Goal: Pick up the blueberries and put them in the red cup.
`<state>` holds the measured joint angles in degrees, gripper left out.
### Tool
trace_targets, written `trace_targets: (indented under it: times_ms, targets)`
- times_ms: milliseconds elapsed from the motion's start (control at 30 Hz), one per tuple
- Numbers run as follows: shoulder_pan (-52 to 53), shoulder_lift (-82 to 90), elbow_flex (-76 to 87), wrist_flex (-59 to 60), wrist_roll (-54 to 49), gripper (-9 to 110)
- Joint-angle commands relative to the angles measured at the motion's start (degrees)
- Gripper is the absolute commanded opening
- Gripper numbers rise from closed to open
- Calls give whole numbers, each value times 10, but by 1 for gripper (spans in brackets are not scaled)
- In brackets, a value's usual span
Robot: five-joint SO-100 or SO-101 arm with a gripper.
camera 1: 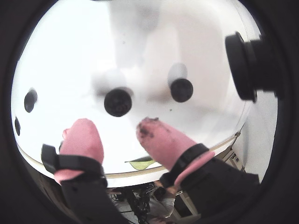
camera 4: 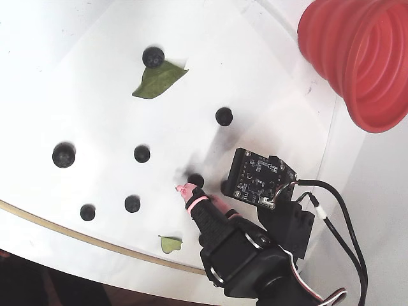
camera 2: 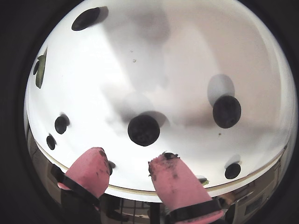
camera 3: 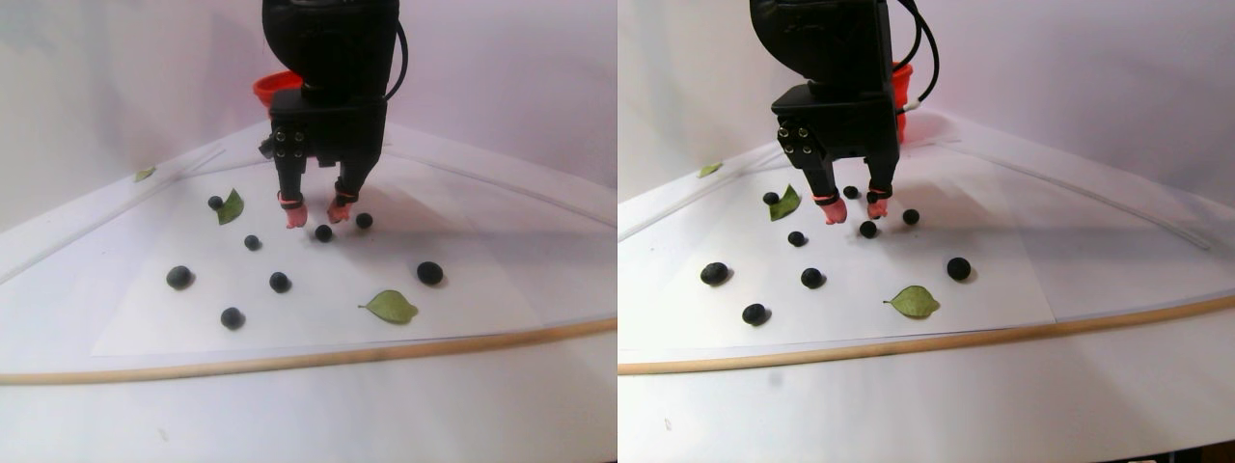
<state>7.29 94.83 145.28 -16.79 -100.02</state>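
Arm poised over scattered berries on the white table point(camera 4: 57, 51).

One red cup point(camera 4: 366, 54) stands at the table's far corner, well apart from the fruit. The gripper point(camera 3: 315, 213) hangs low with its two pink-tipped fingers point(camera 1: 84, 137) parted and empty, one berry just ahead of the gap. Two green leaves point(camera 3: 391, 307) lie on the sheet. Nine blueberries point(camera 3: 279, 282) show in the stereo pair view, all loose on the sheet.

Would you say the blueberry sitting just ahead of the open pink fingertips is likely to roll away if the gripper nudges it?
Probably yes. The blueberry looks round and rests freely on the smooth white sheet, so an off-centre touch may send it rolling. It seems small beside the gripper, hence likely light. Dark smears on one fingertip hint that berries squash easily.
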Motion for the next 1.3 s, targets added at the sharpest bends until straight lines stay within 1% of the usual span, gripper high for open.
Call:
trace_targets:
  times_ms: [0, 300, 600, 1267]
  targets:
    - [3, -2, -8, -8, -4, 18]
    - [9, -41, -19, -40, -15, 18]
    - [12, -70, -42, -47, -16, 18]
    - [-3, -93, -58, -61, 9, 18]
